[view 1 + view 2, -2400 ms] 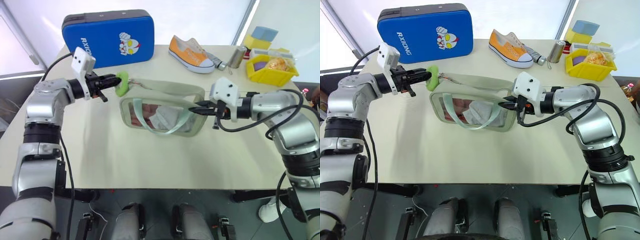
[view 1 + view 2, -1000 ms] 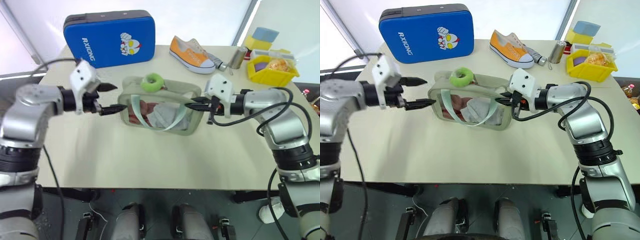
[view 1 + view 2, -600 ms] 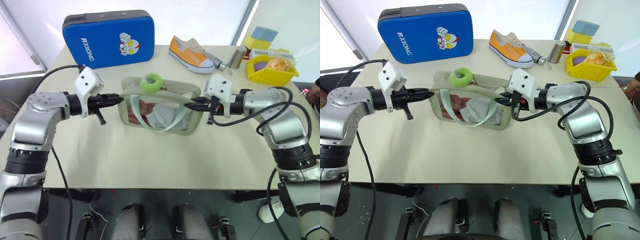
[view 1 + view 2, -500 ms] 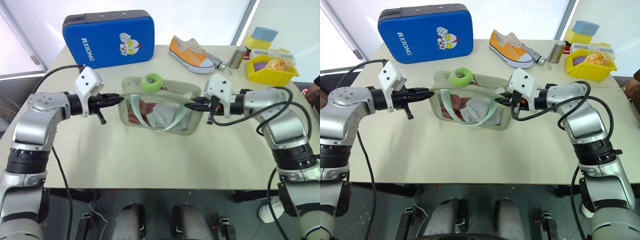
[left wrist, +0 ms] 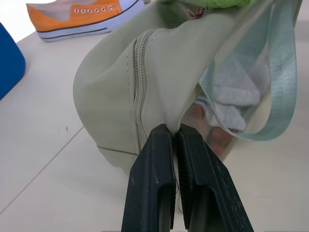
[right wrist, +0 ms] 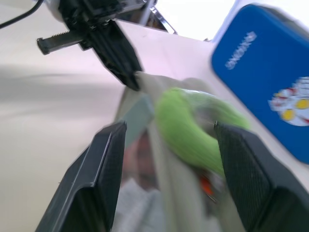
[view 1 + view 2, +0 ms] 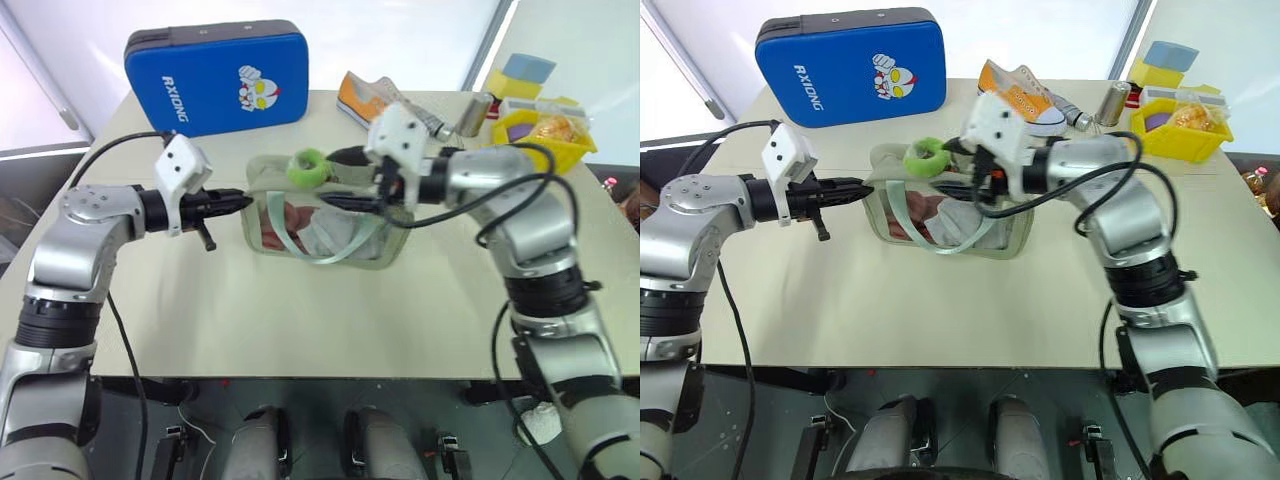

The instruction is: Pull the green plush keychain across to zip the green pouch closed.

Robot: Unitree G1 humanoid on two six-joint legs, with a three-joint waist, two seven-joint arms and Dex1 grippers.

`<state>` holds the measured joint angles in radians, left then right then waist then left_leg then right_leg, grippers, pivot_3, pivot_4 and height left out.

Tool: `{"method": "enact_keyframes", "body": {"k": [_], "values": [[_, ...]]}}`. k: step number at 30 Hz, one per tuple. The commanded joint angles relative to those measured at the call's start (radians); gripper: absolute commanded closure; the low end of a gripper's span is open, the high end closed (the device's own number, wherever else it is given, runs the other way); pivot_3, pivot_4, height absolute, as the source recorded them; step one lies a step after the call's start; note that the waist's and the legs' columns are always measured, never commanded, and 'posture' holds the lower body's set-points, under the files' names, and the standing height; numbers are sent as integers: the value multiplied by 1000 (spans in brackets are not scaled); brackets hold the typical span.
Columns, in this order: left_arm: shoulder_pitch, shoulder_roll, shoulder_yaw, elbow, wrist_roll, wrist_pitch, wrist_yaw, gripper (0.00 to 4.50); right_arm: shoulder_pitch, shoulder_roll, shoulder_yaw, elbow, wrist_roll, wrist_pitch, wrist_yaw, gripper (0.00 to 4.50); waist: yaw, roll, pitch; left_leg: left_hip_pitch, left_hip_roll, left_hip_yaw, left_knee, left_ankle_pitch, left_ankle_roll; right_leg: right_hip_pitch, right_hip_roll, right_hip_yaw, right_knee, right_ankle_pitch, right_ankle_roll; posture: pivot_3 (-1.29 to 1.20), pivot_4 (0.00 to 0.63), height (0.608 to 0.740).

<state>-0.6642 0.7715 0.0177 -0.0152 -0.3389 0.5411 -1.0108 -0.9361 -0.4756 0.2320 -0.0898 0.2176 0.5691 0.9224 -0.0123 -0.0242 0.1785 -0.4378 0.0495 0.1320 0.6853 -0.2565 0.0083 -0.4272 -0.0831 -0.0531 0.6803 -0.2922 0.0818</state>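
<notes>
Left claw (image 5: 175, 145) pinched tight on the pouch (image 7: 330, 225) end seam, mid-table. Right claw (image 6: 166, 145) spread wide, empty, straddling the keychain (image 7: 306, 167) atop the zip. Risk: closing off-centre grabs only fuzz, slips when pulled; weak anchor lets pouch drag.

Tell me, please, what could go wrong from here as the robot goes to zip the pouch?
The right claw is open around the green plush keychain but not closed; closing off-centre on the soft ring might miss it. The left claw pinches only a small fold at the end of the green pouch, which might slip under pull. The mint strap hangs nearby and could be caught.
</notes>
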Motion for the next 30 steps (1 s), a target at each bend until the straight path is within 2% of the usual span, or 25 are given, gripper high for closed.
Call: {"method": "enact_keyframes", "body": {"k": [1,5,6,8,12,13,19,22,26,30], "values": [[-13,-1,10,-44,-14,2,4,4500,-61,44,14,42,-34,-36,-39,1513,0,0,0,0,0,0,0,0,0,0,0,0,0,0,0,0,150,740],[-1,1,16,-66,-19,15,17,4500,-80,66,25,134,-73,-76,-59,1513,0,0,0,0,0,0,0,0,0,0,0,0,0,0,0,0,150,740],[3,2,19,-70,-18,16,21,4500,-82,68,20,145,-73,-80,-59,1750,0,0,0,0,0,0,0,0,0,0,0,0,0,0,0,0,150,740],[8,3,26,-75,-15,19,31,4500,-84,71,2,148,-56,-71,-52,2354,-1,0,0,0,0,0,0,0,0,0,0,0,0,0,0,0,150,740],[17,5,29,-81,-19,23,38,4500,-90,74,-34,137,-14,-30,-49,4305,-3,0,0,0,0,0,0,0,0,0,0,0,0,0,0,0,150,740],[18,5,30,-84,-20,25,41,4500,-90,71,-43,135,-5,-21,-49,4464,-2,0,0,0,0,0,0,0,0,0,0,0,0,0,0,0,150,740],[21,4,29,-91,-28,33,51,4500,-104,2,-155,99,41,87,-86,4464,1,0,0,0,0,0,0,0,0,0,0,0,0,0,0,0,150,740],[24,7,29,-93,-32,36,53,4500,-86,-87,-194,77,16,109,-108,4464,2,0,0,-1,0,0,0,0,0,0,-1,0,0,0,0,0,150,740],[33,11,23,-96,-38,42,47,4500,-26,-274,-226,83,-92,89,-170,4464,3,0,0,-1,-1,0,0,0,0,0,-1,0,0,0,0,0,150,740],[34,9,11,-95,-39,46,48,4500,57,-338,-266,77,-135,150,-259,4464,-4,0,0,0,-1,0,-1,0,0,0,-1,0,-1,0,0,0,150,740]]}}
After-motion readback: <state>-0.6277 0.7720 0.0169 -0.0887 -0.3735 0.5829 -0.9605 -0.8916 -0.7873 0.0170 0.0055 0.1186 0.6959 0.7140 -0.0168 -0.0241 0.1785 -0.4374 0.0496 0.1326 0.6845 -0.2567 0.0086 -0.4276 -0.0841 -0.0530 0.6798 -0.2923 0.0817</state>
